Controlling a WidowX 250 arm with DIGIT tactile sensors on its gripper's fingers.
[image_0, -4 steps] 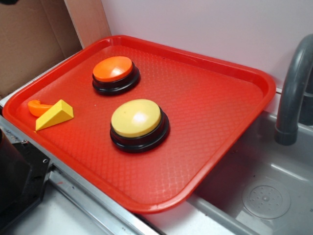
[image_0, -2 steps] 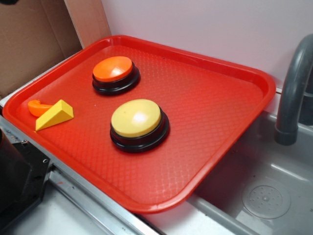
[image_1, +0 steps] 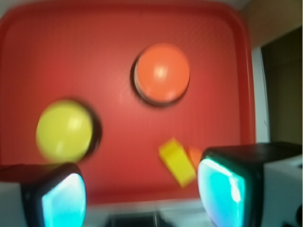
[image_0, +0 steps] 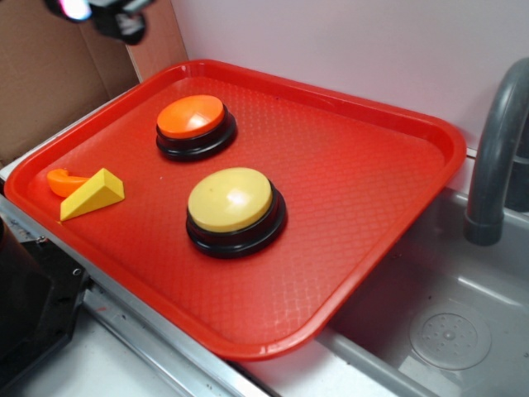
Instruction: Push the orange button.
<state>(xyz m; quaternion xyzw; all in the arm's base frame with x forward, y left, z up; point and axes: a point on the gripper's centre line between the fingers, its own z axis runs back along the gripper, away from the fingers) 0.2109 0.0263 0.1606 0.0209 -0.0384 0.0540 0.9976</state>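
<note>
The orange button (image_0: pixel 191 117) (image_1: pixel 162 73), a domed orange cap on a black base, sits at the back left of the red tray (image_0: pixel 364 174) (image_1: pixel 71 52). My gripper (image_0: pixel 103 14) shows only as a blurred dark shape at the top left corner of the exterior view, high above the tray's back left edge and apart from the button. In the wrist view my gripper (image_1: pixel 142 191) stands open, its two cyan-lit fingers (image_1: pixel 220 189) far apart with nothing between them. The button lies well ahead of the fingers.
A larger yellow button (image_0: pixel 231 201) (image_1: pixel 64 130) sits mid-tray. A yellow wedge (image_0: pixel 92 194) (image_1: pixel 176 161) and a small orange curved piece (image_0: pixel 64 181) lie at the tray's left edge. A grey faucet (image_0: pixel 494 157) and sink basin (image_0: pixel 446 331) stand right. Cardboard (image_0: pixel 50 66) rises at the back left.
My gripper has come into the exterior view at the top left corner, where nothing showed before. The buttons and small pieces have not moved.
</note>
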